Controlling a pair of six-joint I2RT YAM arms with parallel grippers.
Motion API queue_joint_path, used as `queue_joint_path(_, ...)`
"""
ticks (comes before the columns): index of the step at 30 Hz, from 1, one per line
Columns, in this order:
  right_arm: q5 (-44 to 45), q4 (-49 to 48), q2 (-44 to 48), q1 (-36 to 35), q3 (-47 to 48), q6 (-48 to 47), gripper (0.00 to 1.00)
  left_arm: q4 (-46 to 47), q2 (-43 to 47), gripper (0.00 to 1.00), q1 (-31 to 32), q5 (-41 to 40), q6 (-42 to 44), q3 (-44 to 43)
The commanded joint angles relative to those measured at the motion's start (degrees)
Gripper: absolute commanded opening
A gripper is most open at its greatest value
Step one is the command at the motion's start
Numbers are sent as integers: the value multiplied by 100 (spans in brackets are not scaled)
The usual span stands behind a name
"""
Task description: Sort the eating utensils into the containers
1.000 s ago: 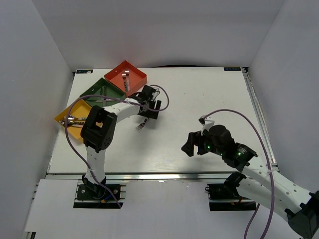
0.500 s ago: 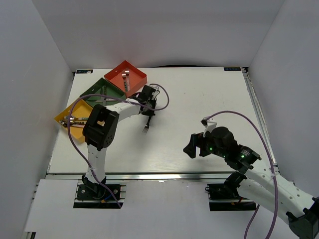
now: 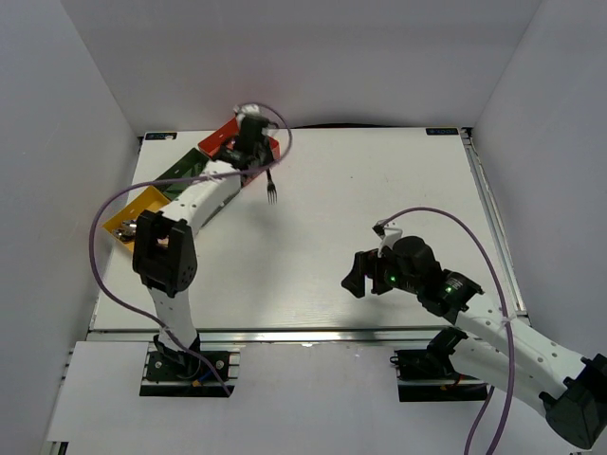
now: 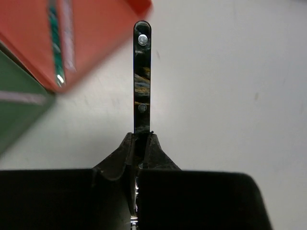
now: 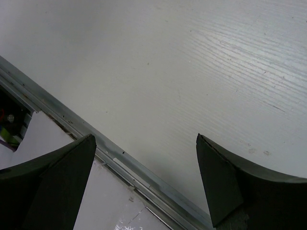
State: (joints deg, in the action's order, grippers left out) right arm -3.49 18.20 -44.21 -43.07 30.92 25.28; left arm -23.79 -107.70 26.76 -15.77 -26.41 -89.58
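Observation:
My left gripper (image 3: 259, 159) is shut on a fork (image 3: 271, 190) and holds it above the table, just right of the red-orange tray (image 3: 216, 144). In the left wrist view the fork's dark mottled handle (image 4: 142, 72) sticks out beyond the closed left gripper (image 4: 140, 136), with the red-orange tray (image 4: 96, 28) at upper left. A teal-handled utensil (image 4: 56, 43) lies in that tray. The dark green tray (image 3: 180, 172) and the yellow tray (image 3: 128, 216) sit further left. My right gripper (image 3: 356, 277) hangs open and empty over the near right of the table. Its jaws (image 5: 145, 136) stand wide apart.
The metal rail of the table's near edge (image 5: 120, 160) runs under the right gripper. A purple cable (image 3: 102, 213) loops from the left arm over the yellow tray. White walls close in the table at the back and on both sides.
The left gripper closed on the fork on the table, lifted it, and carried it back towards the red-orange tray. The right arm has only shifted slightly.

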Motion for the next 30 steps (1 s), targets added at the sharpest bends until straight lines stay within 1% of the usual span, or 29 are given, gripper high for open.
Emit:
queue_joint_path(1, -143, -431, -140, 27, 37, -75, 89, -46, -232, 0, -830, -304, -462, -1295)
queue_joint_path(2, -152, -448, -228, 27, 37, -93, 89, -168, -495, 0, -944, -217, -348, -1725)
queue_joint_path(3, -161, -457, -264, 27, 29, -93, 89, -335, -1133, 0, -1136, 2, -208, -2234)
queue_joint_path(4, -187, -483, -308, 27, 11, -84, 89, -789, -1513, 0, -1199, 21, 98, -2796)
queue_joint_path(5, -248, -527, -360, 27, -24, -76, 90, -1029, -1900, 0, -1269, 65, 267, -4037)
queue_joint_path(6, -284, -615, -387, 27, -59, -58, 89, -1231, -2269, 0, -1409, 196, 434, -4650)
queue_joint_path(7, -345, -694, -431, 35, -94, -32, 89, -1320, -2804, 0, -1472, 528, 766, -5344)
queue_joint_path(8, -363, -755, -457, 27, -173, -23, 89, -1156, -2879, 0, -1551, 775, 961, -5298)
queue_joint_path(9, -398, -852, -492, 27, -208, 12, 89, -554, -2827, 1, -1673, 951, 1119, -5045)
queue_joint_path(10, -451, -896, -580, 27, -235, 12, 89, -243, -2600, 3, -1727, 1066, 1321, -4747)
queue_joint_path(11, -486, -932, -641, 27, -287, 12, 89, 12, -2520, 3, -1779, 1180, 1419, -4257)
queue_joint_path(12, -539, -958, -764, 27, -314, 12, 89, 354, -2467, 3, -1858, 1277, 1524, -4139)
queue_joint_path(16, -679, -1107, -1028, 27, -402, 12, 89, 691, -2642, 1, -1877, 1488, 1744, -4199)
queue_joint_path(20, -680, -1309, -1283, 35, -560, 30, 89, 1043, -2835, 2, -1894, 1725, 1675, -4226)
queue_joint_path(24, -688, -1415, -1520, 27, -604, 39, 89, 1131, -3107, 3, -1912, 1666, 1806, -4217)
queue_joint_path(27, -671, -1442, -1609, 35, -534, 12, 89, 1078, -3213, 6, -1912, 1437, 1903, -4138)
queue_joint_path(30, -609, -1442, -1705, 27, -403, -40, 89, 1324, -3047, 13, -1903, 1375, 1973, -3726)
